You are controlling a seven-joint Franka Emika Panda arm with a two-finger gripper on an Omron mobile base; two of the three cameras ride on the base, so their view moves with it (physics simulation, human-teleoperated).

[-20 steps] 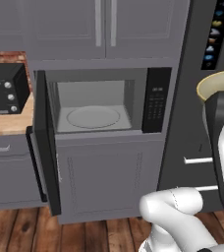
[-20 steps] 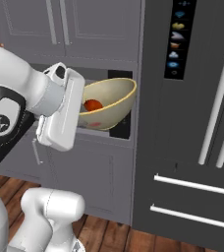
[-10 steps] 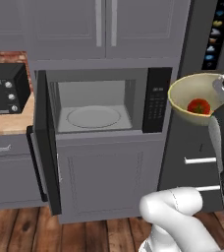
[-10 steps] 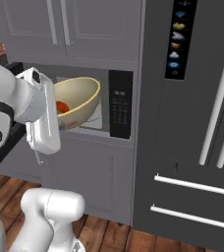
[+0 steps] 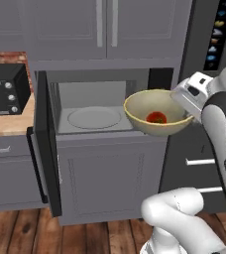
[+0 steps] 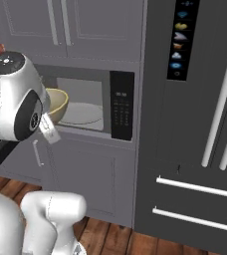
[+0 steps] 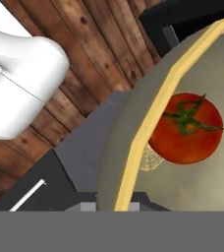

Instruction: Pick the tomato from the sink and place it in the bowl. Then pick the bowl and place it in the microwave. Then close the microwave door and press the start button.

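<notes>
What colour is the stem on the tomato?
Green, on the red-orange tomato; clearest in the hand view.

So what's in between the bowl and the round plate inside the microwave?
Nothing. In the left base view the bowl, with the tomato inside, hangs at the microwave's open front, and the floor up to the turntable plate is bare.

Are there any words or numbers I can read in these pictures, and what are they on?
None can be read.
Microwave keypad panel: small pale marks, too blurred to read.
Fridge icon strip: little coloured pictures, no letters.
Toaster oven: knobs, no readable labels.
Bowl and tomato: no writing.
</notes>
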